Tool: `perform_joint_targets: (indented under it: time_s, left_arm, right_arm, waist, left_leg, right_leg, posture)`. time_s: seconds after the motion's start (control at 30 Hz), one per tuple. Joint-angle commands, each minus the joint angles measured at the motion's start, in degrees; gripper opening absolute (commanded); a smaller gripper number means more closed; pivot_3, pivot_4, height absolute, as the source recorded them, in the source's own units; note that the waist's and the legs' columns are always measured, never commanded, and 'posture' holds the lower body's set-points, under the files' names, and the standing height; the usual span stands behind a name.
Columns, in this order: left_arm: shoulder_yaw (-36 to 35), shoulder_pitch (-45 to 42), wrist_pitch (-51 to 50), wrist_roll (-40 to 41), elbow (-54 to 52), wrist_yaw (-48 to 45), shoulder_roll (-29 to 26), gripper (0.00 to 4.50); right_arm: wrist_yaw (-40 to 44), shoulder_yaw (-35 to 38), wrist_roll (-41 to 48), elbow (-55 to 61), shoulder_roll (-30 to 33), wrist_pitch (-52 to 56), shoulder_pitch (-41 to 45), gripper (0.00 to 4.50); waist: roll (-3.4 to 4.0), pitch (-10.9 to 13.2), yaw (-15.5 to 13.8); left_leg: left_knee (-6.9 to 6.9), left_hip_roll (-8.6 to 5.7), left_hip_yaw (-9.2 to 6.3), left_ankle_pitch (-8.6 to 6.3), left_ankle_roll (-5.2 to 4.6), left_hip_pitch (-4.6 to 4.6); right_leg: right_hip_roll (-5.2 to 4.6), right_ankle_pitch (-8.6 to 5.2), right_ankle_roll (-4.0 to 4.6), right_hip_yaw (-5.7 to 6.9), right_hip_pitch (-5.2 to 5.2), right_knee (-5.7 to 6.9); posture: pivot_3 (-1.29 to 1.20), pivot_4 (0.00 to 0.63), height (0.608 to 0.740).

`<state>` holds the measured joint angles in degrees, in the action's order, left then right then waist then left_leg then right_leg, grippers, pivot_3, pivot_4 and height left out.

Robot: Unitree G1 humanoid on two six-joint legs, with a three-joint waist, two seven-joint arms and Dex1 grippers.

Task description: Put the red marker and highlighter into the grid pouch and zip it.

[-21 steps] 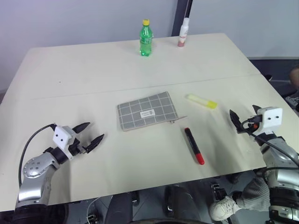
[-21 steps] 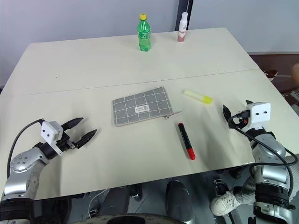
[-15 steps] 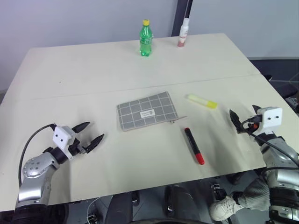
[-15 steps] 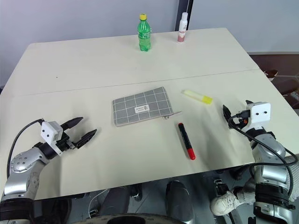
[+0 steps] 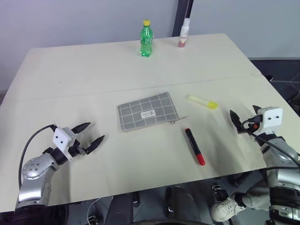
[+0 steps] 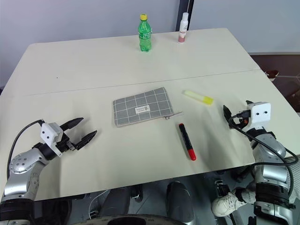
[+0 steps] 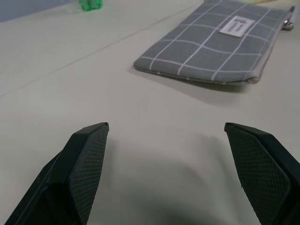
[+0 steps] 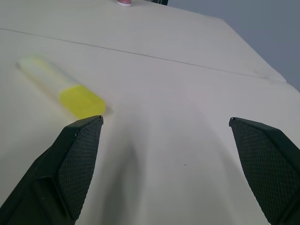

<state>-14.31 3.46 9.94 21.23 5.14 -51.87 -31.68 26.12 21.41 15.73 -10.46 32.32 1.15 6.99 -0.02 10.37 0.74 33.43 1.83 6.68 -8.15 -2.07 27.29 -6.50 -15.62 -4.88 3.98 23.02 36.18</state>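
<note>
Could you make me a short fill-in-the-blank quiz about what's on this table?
1. The marker has a black barrel and a ____ end.
2. The pouch is grey with thin white ____ lines.
3. The green bottle has a ____ cap.
4. The highlighter lies nearer the ____ gripper.

Missing words: red; grid; yellow; right

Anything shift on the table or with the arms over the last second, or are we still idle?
Nothing visibly changed. The left gripper and right gripper still hover open and empty over the table. The grid pouch, red marker and highlighter lie where they were, none touched.
</note>
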Motion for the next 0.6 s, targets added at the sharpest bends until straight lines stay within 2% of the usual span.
perform_joint_targets:
  time_s: [0.03,0.13,0.23,0.37,0.43,0.47,0.6]
  left_arm:
    - [-1.2,-0.3,1.3,1.1,-0.9,-0.5,-0.4,4.17]
    - [-1.2,-0.2,2.0,1.1,-1.0,-0.7,-0.5,4.17]
    - [-1.1,0.0,2.3,1.1,-1.1,-0.7,-0.4,4.17]
    - [-1.6,-1.2,3.1,0.7,0.1,0.6,-0.1,4.17]
    - [-1.9,-4.0,4.8,-0.2,2.6,1.9,-0.1,4.17]
    - [-1.8,-5.2,5.7,-0.7,3.8,2.3,-0.1,4.17]
    - [0.3,-11.8,10.1,-4.3,10.9,3.2,0.0,4.17]
  right_arm:
    - [0.2,0.5,0.0,0.5,0.4,-1.1,0.7,4.48]
    - [0.5,0.5,0.5,0.7,0.4,-0.7,0.6,4.48]
    - [0.8,0.7,1.4,0.9,0.1,-0.1,0.6,3.66]
    - [2.2,-0.4,2.7,3.4,-0.1,1.5,0.8,1.63]
    - [2.5,-4.2,2.1,7.2,-1.3,3.0,2.7,0.46]
    - [2.0,-5.9,1.5,8.3,-2.3,3.6,4.0,0.02]
    - [-1.4,-14.4,-1.9,8.7,-10.1,5.2,12.6,0.02]
  waist:
    - [0.00,0.0,0.0]
    - [0.01,0.0,0.0]
    - [0.01,0.0,0.0]
    - [0.01,0.0,0.0]
    - [0.01,0.0,0.0]
    - [0.01,0.0,0.1]
    - [0.06,-0.1,0.4]
  left_leg:
    - [0.01,0.00,0.00,0.00,0.00,0.00]
    - [0.03,0.00,0.00,0.00,-0.01,0.00]
    - [0.04,0.00,0.00,0.00,-0.01,0.00]
    - [0.07,0.00,0.00,-0.01,-0.01,0.00]
    - [0.09,0.00,-0.01,-0.01,-0.01,0.00]
    - [0.12,0.02,-0.01,-0.01,-0.02,0.00]
    - [0.32,0.17,-0.01,-0.01,-0.01,-0.02]
  right_leg:
    - [0.00,0.00,0.00,0.00,0.00,0.01]
    - [0.00,0.00,0.00,0.00,-0.02,0.01]
    - [0.00,0.00,0.00,0.00,-0.03,0.01]
    - [0.00,0.00,0.00,0.00,-0.04,0.01]
    - [0.00,0.00,0.00,0.00,-0.04,0.01]
    - [0.01,0.02,-0.02,0.00,-0.03,0.05]
    - [0.11,0.12,-0.02,0.02,-0.01,0.18]
  posture:
    - [0.00,0.150,0.740]
    - [0.00,0.150,0.740]
    - [0.00,0.150,0.740]
    - [0.00,0.150,0.740]
    - [0.00,0.150,0.740]
    - [0.00,0.150,0.740]
    - [0.00,0.150,0.740]
